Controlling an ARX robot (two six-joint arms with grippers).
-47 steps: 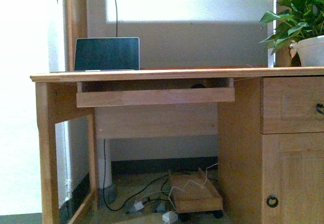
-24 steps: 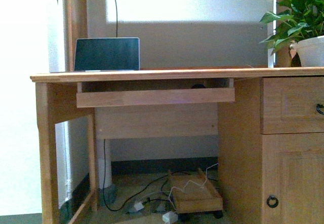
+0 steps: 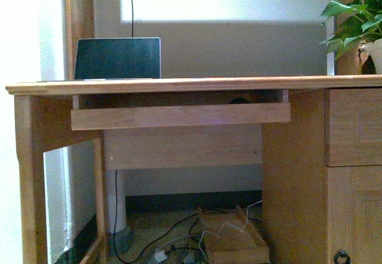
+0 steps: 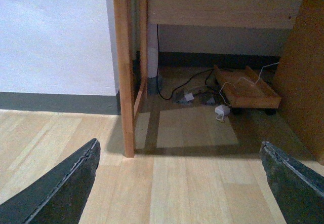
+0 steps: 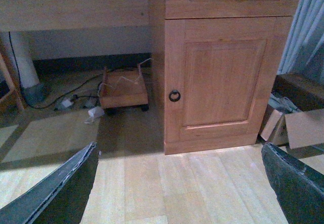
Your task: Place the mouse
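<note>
A small dark domed shape (image 3: 239, 101), the mouse as far as I can tell, peeks over the front board of the pull-out tray (image 3: 179, 116) under the desktop (image 3: 191, 85); most of it is hidden. A laptop (image 3: 117, 58) stands open on the desk at the left. Neither gripper shows in the front view. My left gripper (image 4: 179, 183) is open and empty, low over the wooden floor in front of the desk's left leg (image 4: 124, 67). My right gripper (image 5: 179, 183) is open and empty over the floor in front of the cabinet door (image 5: 223, 82).
A potted plant (image 3: 358, 19) stands on the desk at the right, above a drawer (image 3: 355, 126). Under the desk sit a wheeled wooden trolley (image 4: 247, 89) and loose cables and plugs (image 4: 190, 96). Cardboard pieces (image 5: 291, 125) lie right of the cabinet.
The front view has come closer to the desk: the desk and tray look larger, the laptop has shifted left and the plant toward the right edge.
</note>
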